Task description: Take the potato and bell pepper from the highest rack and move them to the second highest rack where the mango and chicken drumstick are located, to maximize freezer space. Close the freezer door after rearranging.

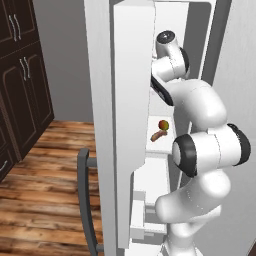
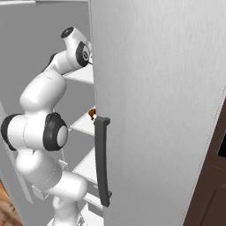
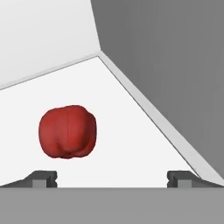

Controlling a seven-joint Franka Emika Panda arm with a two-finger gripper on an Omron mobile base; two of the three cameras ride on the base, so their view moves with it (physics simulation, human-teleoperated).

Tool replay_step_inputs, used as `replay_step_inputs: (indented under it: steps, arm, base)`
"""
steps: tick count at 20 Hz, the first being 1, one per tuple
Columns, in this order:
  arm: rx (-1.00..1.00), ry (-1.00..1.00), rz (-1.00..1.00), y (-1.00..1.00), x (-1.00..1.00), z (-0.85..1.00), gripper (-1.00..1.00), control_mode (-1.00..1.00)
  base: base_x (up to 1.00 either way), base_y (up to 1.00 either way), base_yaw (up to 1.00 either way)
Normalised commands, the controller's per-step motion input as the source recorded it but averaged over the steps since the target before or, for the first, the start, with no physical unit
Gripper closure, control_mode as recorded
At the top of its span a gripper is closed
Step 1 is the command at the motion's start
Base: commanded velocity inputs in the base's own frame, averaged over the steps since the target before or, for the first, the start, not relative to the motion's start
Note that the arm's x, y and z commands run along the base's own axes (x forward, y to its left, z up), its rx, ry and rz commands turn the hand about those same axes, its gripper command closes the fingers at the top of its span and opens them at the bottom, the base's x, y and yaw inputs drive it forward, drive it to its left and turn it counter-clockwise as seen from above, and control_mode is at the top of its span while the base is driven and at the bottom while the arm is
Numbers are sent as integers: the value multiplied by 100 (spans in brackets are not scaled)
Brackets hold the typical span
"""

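Chicken drumstick (image 2: 92, 114) mostly door-hidden.

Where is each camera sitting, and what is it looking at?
Left base view: behind the arm on its left, facing the freezer door edge-on; the arm rises at lower right; mango and chicken drumstick sit on a shelf.
Right base view: behind on the right, facing the freezer's outer door and handle; the arm is at left.
Hand view: on the hand, facing the bell pepper; the open gripper shows below.
Both base views share the arm and drumstick shelf.
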Motion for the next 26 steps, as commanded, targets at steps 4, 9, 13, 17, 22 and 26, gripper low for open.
replay_step_inputs:
  steps: [4,9,13,17,22,26]
  arm:
    - [3,0,0,0,42,0,-100,-100]
    - [0,0,0,0,42,-2,-100,-100]
    - [0,0,0,0,37,-9,-100,-100]
    - [0,0,0,0,22,-15,-100,-100]
    - [0,0,0,0,10,-18,-100,-100]
    - [0,2,0,0,9,-30,-100,-100]
  base:
    - [0,0,0]
    - [0,0,0]
    - [0,0,0]
    - [0,0,0]
    - [0,0,0]
    - [0,0,0]
